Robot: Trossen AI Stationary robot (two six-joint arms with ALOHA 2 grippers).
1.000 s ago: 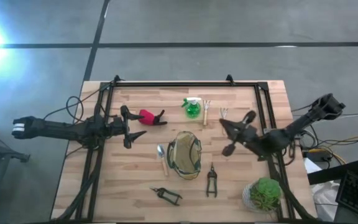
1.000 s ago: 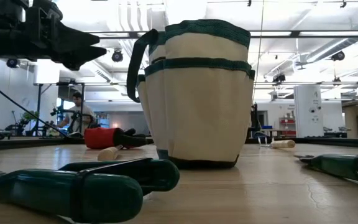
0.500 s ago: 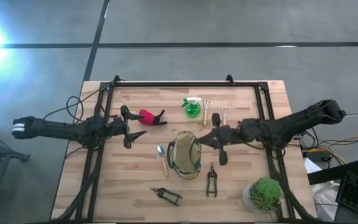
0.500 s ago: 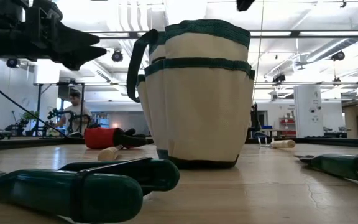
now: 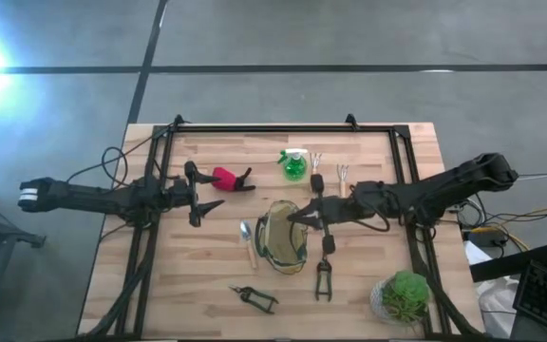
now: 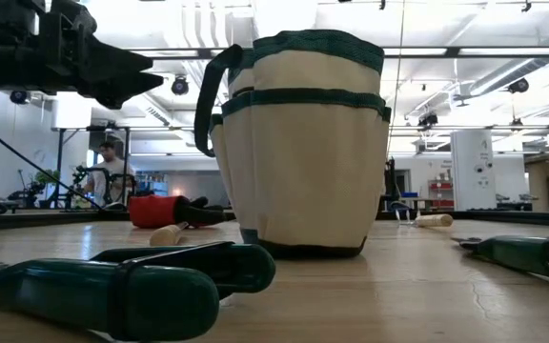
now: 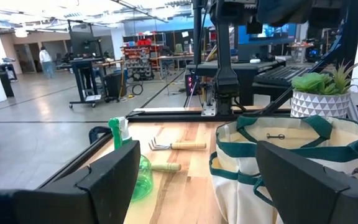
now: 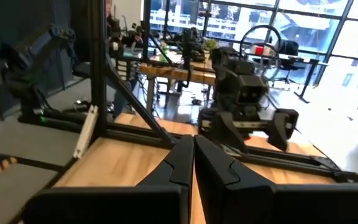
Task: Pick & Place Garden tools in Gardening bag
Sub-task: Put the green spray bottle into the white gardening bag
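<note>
Your right gripper (image 5: 302, 217), fingers pressed together and empty, hovers at the gardening bag (image 5: 282, 237) rim; your left gripper (image 5: 205, 195), fingers spread, waits left of it.

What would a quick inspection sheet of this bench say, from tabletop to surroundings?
Surface: wooden table, black frame around it.
Job's things: gardening bag upright mid-table; red-and-black tool, spray bottle, two forks, trowel and two pruners lie outside it.
Clutter: potted plant at a corner.
Grippers: left gripper jaws open near the red tool; right gripper shut over the bag's edge.
Cables: some beside the table.
Surroundings: workshop, a person far off.
</note>
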